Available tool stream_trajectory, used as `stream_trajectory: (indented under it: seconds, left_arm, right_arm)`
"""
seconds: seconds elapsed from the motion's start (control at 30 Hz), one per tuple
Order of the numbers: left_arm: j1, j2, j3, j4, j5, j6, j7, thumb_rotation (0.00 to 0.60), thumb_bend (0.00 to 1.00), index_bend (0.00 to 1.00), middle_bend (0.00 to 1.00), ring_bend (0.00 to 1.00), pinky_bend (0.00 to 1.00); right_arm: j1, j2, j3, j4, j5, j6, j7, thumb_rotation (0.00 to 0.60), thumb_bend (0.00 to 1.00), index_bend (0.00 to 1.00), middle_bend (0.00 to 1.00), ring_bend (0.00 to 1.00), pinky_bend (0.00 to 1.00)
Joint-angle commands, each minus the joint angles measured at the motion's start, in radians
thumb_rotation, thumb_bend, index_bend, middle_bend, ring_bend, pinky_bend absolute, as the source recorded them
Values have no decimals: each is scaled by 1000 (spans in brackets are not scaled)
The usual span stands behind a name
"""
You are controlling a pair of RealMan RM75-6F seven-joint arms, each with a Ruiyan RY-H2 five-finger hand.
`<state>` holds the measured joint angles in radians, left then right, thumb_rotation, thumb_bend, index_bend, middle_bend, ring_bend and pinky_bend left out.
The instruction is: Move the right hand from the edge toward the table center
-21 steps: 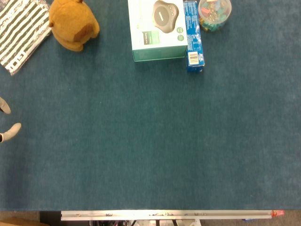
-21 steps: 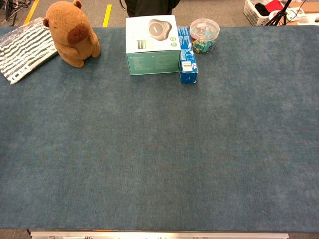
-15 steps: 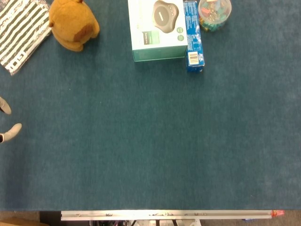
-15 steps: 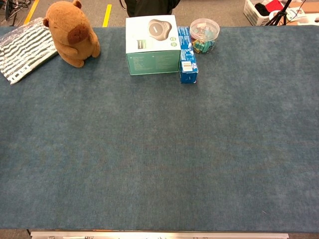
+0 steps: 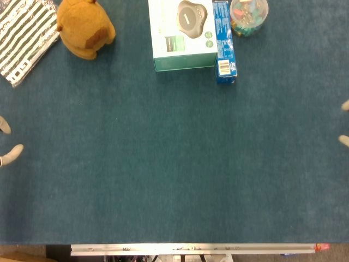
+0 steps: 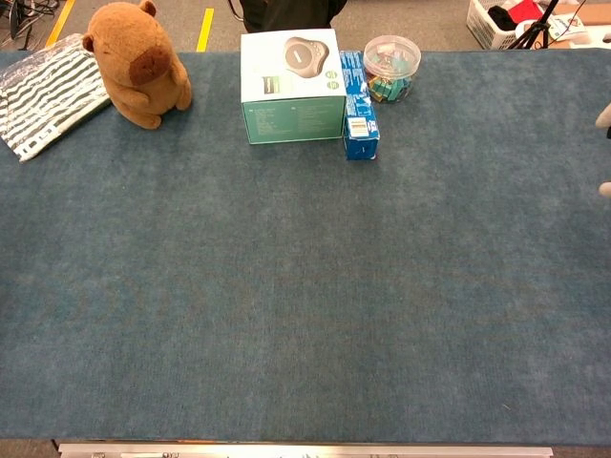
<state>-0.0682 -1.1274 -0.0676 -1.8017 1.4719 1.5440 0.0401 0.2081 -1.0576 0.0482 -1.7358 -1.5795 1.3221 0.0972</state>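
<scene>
Only the fingertips of my right hand [image 5: 344,140] show, at the far right edge of the blue table [image 5: 180,164] in the head view. They are spread apart with nothing between them. The chest view shows the same right hand [image 6: 605,116] at its right border, over the table's right side. My left hand [image 5: 12,152] peeks in at the left edge, its fingertips also apart and holding nothing. The rest of both hands is out of frame.
Along the far edge stand a brown plush toy [image 5: 83,28], a white-green box [image 5: 182,34], a blue carton [image 5: 224,42] and a clear jar of colourful clips [image 5: 248,16]. A striped bag [image 5: 24,38] lies at the far left.
My right hand's fingertips have come into view at the right edge in both views. The left hand's fingertips shifted slightly.
</scene>
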Motion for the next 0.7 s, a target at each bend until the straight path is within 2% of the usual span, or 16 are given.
stream_trajectory:
  seconds: [0.03,0.13,0.27,0.37,0.47,0.7]
  left_arm:
    - [4,4,1,1,3,5,-9,600,0,579,555,512,447]
    - [9,6,3,-1,6,10,-17,600,0,583,555,512,447]
    - [15,16,8,0,13,14,-29,600,0,594,555,512,447]
    - [19,20,8,-3,18,20,-33,600,0,597,555,512,447]
    - [21,24,8,-7,21,23,-33,600,0,597,555,512,447]
    - [24,30,8,-14,25,25,-31,600,0,599,555,512,447]
  right_arm:
    - [28,-57,22,13,-5,-2,47,600,0,522,604,473,475]
    - [44,-124,41,38,-5,11,90,600,0,705,773,640,628]
    - [74,-198,59,51,28,-18,145,599,0,860,948,842,852]
    - [93,-234,69,43,50,-41,190,561,0,962,998,932,966]
    - [110,-257,69,41,63,-67,204,494,0,1000,1000,997,1000]
    - [164,-259,52,3,104,-196,281,297,0,1000,1000,1000,1000]
